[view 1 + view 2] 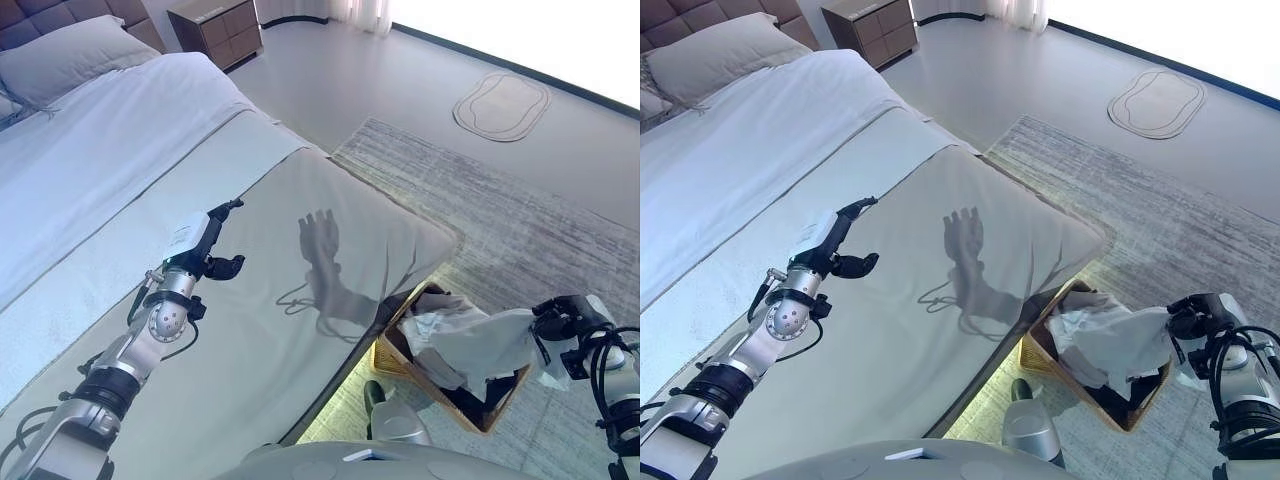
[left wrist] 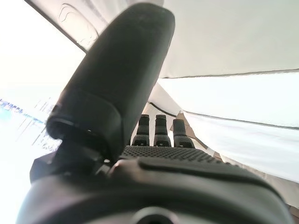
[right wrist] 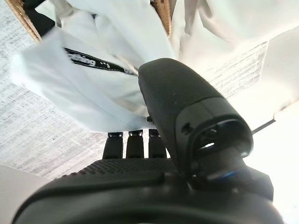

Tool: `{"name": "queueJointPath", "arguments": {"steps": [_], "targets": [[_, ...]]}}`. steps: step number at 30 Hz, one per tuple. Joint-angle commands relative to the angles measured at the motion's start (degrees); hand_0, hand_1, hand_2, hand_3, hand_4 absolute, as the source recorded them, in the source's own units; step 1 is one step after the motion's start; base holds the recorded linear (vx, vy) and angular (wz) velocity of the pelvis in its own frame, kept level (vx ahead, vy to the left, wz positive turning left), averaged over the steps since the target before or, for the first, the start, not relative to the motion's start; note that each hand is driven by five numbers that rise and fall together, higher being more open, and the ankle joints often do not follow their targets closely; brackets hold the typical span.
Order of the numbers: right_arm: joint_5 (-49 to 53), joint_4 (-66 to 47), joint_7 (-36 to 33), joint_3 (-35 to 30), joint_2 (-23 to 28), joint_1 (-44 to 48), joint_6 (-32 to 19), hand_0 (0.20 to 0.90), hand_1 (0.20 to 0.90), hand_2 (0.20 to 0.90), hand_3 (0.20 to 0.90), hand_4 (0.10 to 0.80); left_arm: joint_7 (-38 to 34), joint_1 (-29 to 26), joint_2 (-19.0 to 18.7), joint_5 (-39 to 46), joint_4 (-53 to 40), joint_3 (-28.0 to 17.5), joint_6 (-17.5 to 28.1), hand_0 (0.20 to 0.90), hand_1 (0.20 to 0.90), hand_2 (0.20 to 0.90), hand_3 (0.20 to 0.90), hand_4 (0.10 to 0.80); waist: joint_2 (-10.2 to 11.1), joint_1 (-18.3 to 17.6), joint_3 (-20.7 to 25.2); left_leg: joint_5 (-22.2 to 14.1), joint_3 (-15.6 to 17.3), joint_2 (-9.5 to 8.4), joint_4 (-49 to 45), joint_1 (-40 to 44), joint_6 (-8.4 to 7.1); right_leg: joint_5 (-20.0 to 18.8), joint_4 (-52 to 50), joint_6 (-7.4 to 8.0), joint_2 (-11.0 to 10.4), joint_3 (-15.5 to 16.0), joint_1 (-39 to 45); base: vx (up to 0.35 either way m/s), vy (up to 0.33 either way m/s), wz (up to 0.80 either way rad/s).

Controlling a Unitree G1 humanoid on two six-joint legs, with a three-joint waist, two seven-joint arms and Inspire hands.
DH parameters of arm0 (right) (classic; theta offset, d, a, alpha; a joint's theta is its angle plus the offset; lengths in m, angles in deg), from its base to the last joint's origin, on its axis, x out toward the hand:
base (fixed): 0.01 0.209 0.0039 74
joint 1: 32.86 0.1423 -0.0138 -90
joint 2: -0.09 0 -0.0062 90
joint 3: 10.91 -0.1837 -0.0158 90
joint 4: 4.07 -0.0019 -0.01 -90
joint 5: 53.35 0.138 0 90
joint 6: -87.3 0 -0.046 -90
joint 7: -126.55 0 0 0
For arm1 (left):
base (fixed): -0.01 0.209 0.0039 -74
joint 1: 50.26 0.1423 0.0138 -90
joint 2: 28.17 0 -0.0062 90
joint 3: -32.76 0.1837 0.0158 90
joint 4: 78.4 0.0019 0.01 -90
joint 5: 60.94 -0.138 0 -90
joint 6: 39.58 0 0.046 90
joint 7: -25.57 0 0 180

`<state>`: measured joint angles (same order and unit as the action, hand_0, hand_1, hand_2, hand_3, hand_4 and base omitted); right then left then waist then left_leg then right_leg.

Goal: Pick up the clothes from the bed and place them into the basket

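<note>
White clothes (image 1: pixel 470 345) draped over basket (image 1: pixel 400 362)

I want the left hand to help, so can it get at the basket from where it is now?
Probably not: the left hand hovers over the bed, and the basket sits on the floor beyond the bed's corner, beside the right hand.

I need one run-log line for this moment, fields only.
left hand: open, over bed | right hand: shut on white garment, right of basket

The basket (image 1: pixel 400 362) stands on the rug (image 1: pixel 520 210) just beside the bed's (image 1: pixel 300 260) foot corner, to the right, with clothes (image 1: pixel 470 345) in it. A pillow (image 1: pixel 60 55) lies at the bed's far end, a nightstand (image 1: pixel 215 30) beyond it. The left hand (image 1: pixel 205 245) hangs over the bed, the right hand (image 1: pixel 565 320) right of the basket.
</note>
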<state>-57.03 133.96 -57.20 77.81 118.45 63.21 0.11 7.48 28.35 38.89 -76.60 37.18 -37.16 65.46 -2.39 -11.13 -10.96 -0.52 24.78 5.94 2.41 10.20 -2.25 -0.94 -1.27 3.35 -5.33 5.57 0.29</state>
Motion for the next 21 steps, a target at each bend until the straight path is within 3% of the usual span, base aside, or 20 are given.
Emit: {"name": "queueJointPath", "arguments": {"steps": [1, 13, 21], "targets": [[-1.3, -0.8, -3.9, -1.1, 3.7, 6.2, -3.3, 0.900, 0.900, 0.900, 0.900, 0.800, -1.6, -5.7, -3.2, 1.9, -4.4, -1.5, 2.2, 0.900, 0.900, 0.900, 0.900, 0.800, 0.9, 1.0, 2.5, -7.4, -0.9, 1.72, -7.6, -1.0, -0.06, -1.5, -2.2, 4.06, -2.9, 1.2, -3.1, 0.000, 0.000, 0.00], [0.0, -2.9, -3.7, -1.3, 3.3, 5.5, -3.8, 0.900, 0.900, 0.900, 0.900, 0.800, -1.7, -5.3, -3.1, 1.4, -5.6, -2.0, 1.4, 0.900, 0.900, 0.900, 0.900, 0.800, 1.4, 1.0, 2.6, -6.9, -0.9, 1.84, -6.8, -0.8, -0.24, -1.7, -1.4, 4.08, -2.5, 1.2, -2.8, 0.000, 0.000, 0.00], [1.2, -10.5, -4.6, -1.9, -0.4, 2.1, -4.7, 0.900, 0.900, 0.900, 0.900, 0.800, -3.6, -2.8, -0.6, -0.1, -5.3, -3.8, 0.9, 0.900, 0.900, 0.900, 0.900, 0.800, 1.6, 1.4, 2.8, -5.6, -2.1, 1.97, -5.2, -0.1, -0.70, -1.0, -1.4, 3.71, -2.2, 1.8, -1.2, 0.013, 0.021, 0.04]]}}
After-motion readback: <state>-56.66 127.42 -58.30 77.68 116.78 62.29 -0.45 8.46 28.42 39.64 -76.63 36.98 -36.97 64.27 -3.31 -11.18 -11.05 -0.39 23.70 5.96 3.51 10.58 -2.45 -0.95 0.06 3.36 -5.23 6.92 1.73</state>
